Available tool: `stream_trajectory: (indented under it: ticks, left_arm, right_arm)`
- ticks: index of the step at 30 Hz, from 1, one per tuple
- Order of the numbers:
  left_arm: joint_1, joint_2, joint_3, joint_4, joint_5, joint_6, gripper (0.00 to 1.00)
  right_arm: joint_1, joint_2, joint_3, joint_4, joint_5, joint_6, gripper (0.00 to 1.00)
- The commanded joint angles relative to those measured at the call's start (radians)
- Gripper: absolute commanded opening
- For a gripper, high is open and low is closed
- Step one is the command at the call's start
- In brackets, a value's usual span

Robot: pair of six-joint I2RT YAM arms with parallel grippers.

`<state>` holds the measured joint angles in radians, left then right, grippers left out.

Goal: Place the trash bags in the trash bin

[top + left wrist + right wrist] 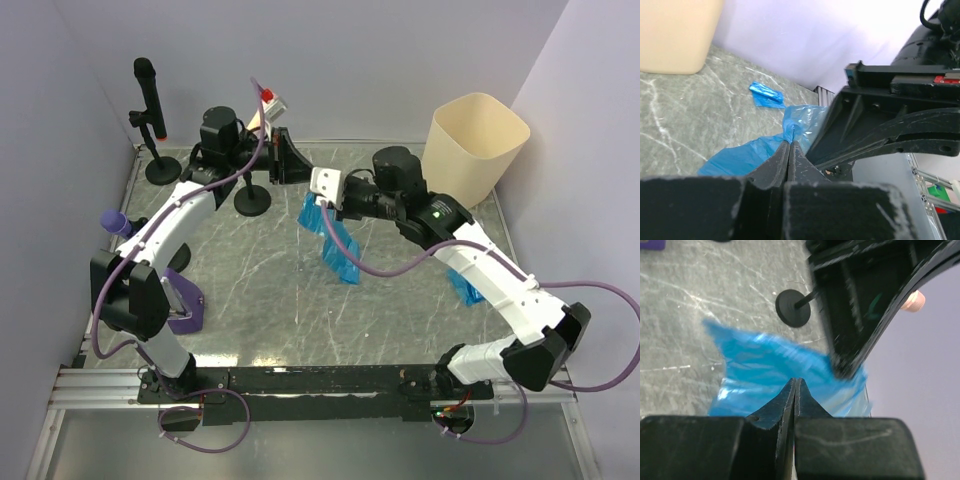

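Observation:
A blue trash bag (335, 245) hangs above the middle of the table, held up between both grippers. My left gripper (790, 142) is shut, and the bag's film (747, 155) gathers to a pinch at its tips. My right gripper (796, 380) is shut too, its tips pressed into the stretched blue film (765, 360). From above, the left gripper (297, 178) and right gripper (314, 203) meet at the bag's top edge. A second, folded blue bag (465, 288) lies on the table under the right forearm and also shows in the left wrist view (766, 94). The cream trash bin (475, 140) stands upright at the back right.
A microphone on its stand (150, 100) is at the back left. A round black stand base (253, 200) sits near the left arm, also seen as a disc (792, 308) in the right wrist view. A purple holder (185, 308) lies front left. Walls close in on three sides.

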<state>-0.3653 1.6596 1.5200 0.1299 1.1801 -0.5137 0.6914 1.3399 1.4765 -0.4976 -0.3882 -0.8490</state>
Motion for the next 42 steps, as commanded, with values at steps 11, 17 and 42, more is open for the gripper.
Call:
stream_trajectory:
  ticks: [11,17,42]
  left_arm:
    - [0.034,-0.018,0.006,0.105,0.018,-0.106,0.01]
    - [0.031,-0.034,-0.004,0.089,0.018,-0.088,0.01]
    - [0.026,-0.047,-0.012,0.042,0.015,-0.042,0.01]
  right_arm:
    - [0.013,-0.120,-0.131,0.192,-0.012,-0.169,0.50]
    - [0.025,-0.087,-0.125,0.252,-0.034,-0.280,0.51]
    - [0.043,0.010,-0.004,0.255,-0.063,-0.202,0.37]
